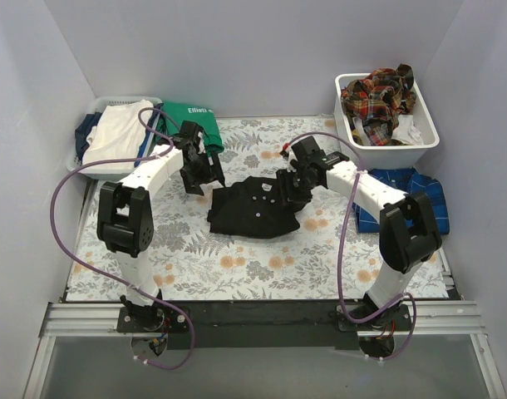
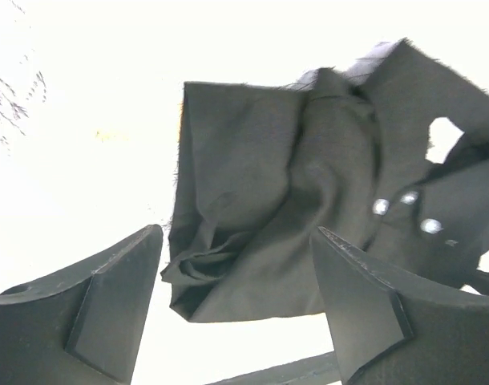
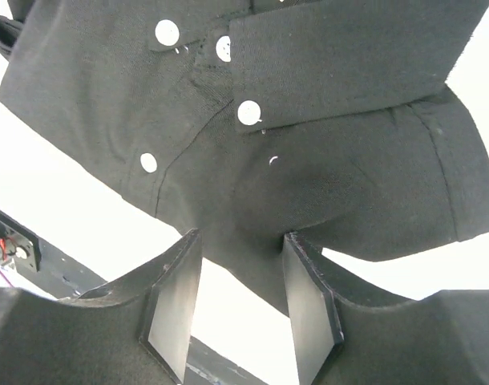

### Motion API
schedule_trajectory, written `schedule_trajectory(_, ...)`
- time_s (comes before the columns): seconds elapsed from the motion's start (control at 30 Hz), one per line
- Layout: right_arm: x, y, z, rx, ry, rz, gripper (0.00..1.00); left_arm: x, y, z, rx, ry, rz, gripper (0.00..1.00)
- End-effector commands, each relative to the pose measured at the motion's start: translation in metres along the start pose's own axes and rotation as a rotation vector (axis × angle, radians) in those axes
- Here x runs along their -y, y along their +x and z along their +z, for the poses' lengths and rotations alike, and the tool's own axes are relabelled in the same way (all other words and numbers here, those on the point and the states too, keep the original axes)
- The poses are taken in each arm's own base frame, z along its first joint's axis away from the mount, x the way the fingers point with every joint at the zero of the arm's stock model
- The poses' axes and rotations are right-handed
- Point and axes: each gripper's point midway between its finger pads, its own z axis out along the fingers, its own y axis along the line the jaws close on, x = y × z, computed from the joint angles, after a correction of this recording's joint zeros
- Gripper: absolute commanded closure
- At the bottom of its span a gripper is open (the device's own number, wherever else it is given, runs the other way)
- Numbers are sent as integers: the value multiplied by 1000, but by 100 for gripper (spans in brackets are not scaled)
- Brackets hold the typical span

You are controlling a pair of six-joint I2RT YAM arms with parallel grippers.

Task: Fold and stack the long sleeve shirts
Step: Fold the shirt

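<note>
The black long sleeve shirt [image 1: 253, 208] lies crumpled with its white buttons up in the middle of the floral table. My left gripper [image 1: 200, 176] is open and empty at its left edge; in the left wrist view the shirt [image 2: 292, 200] lies just beyond the spread fingertips [image 2: 236, 309]. My right gripper [image 1: 288, 191] is open at the shirt's upper right edge. In the right wrist view a fold of black cloth [image 3: 309, 160] dips between the fingertips [image 3: 240, 273], with the jaws apart and not closed on it. A blue plaid shirt [image 1: 407, 195] lies at the right. Red-orange plaid shirts [image 1: 378, 93] fill a white bin.
The white bin [image 1: 428, 137] stands at the back right. A white basket [image 1: 86, 141] with white and blue cloth stands at the back left, with a green top with white lettering [image 1: 192, 116] beside it. White walls enclose the table.
</note>
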Motion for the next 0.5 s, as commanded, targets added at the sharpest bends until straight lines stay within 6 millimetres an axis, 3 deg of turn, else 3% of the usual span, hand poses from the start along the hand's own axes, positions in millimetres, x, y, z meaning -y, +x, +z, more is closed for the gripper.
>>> schedule_trajectory(0.0,0,-8,-12,53,14,14,47,34,-23,-46,88,130,61,25)
schedule_trajectory(0.13,6,-1,-10,42,42,34,47,57,-21,-42,37,246,64,26)
schedule_trajectory(0.23,11,1,-11,49,65,56,47,62,-15,-31,-7,279,53,27)
schedule_trajectory(0.47,20,4,-11,50,88,79,47,47,1,4,-77,243,14,32)
